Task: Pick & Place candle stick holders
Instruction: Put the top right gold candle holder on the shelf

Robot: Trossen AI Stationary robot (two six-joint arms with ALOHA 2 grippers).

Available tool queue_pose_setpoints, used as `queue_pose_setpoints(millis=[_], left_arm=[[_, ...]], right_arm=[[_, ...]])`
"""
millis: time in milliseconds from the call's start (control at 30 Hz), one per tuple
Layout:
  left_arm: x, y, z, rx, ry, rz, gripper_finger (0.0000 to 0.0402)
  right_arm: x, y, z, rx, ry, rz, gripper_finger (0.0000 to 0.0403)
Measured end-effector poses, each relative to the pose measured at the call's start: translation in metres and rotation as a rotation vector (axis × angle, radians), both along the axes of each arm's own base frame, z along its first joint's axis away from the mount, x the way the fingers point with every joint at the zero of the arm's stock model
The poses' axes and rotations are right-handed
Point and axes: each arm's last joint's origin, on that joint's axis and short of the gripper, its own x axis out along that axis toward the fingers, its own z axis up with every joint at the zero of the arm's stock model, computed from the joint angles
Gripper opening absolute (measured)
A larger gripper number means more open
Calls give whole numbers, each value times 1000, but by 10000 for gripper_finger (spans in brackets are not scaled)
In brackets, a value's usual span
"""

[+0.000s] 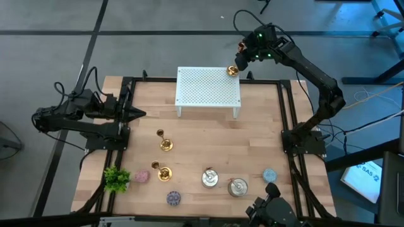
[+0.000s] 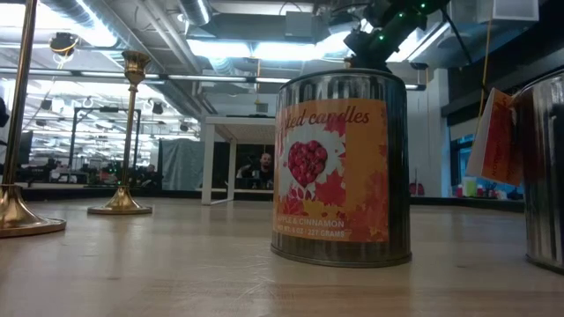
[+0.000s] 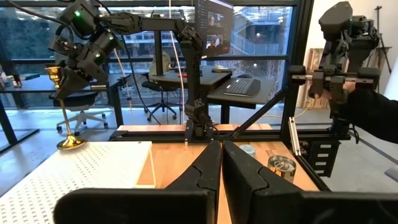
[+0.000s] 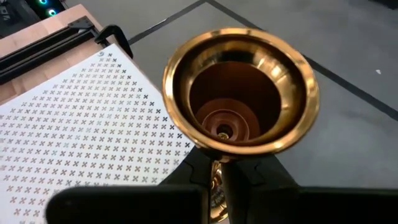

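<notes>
Three brass candle stick holders show. One (image 1: 232, 70) stands upright at the far right corner of the white perforated platform (image 1: 208, 88), and my right gripper (image 1: 241, 58) is shut on it; its cup (image 4: 239, 93) fills the right wrist view. Two others (image 1: 165, 144) (image 1: 163, 171) stand on their round bases on the wooden table's left half, and they also show in the low view (image 2: 130, 132) (image 2: 18, 114). My left gripper (image 1: 136, 113) is shut and empty at the table's left edge. My right gripper pinches the holder's thin stem (image 4: 217, 177) just below the cup between its two fingers. The fingers slant down from the far right and lie across the stem. The holder is upright, its base (image 3: 70, 144) at the platform's corner; whether the base touches, I cannot tell.
Two round silver tins (image 1: 210, 178) (image 1: 238, 186) stand near the front edge; one labelled tin (image 2: 339, 167) looms in the low view. Flat pastel candles (image 1: 269, 174) (image 1: 173, 198) (image 1: 142, 176) and a small green plant (image 1: 117, 178) lie along the front. A person's arm (image 3: 373, 112) shows beyond the table.
</notes>
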Motion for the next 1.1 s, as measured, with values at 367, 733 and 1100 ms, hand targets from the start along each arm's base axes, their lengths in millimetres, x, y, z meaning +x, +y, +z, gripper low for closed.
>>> queue_pose_setpoints(millis=[367,733,1100], left_arm=[[0,0,0,0,0,0,10],[0,0,0,0,0,0,9],[0,0,0,0,0,0,10]], right_arm=[[9,6,0,3,-20,67,16],[21,-2,-13,-19,14,80,16],[20,0,-13,-39,41,109,57]])
